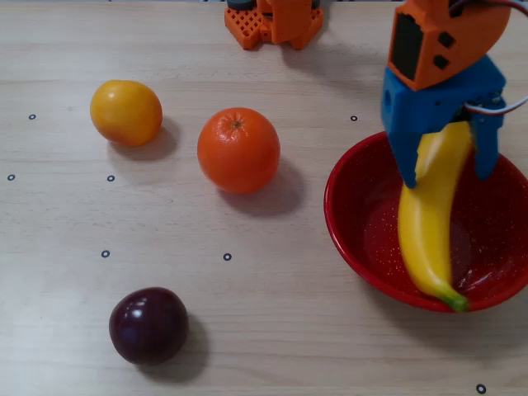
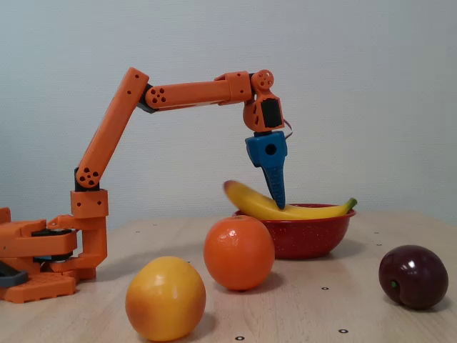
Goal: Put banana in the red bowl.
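The yellow banana lies tilted inside the red bowl at the right of the overhead view. Its green tip rests on the bowl's near rim and its upper end leans up between the blue fingers. My gripper hangs over the bowl's far side, open, with a gap showing beside the banana. In the fixed view the banana slopes down into the bowl, its raised left end blurred, and the gripper points straight down at it.
An orange sits left of the bowl, a yellow-orange fruit farther left, and a dark plum near the front. The arm's orange base stands at the table's far edge.
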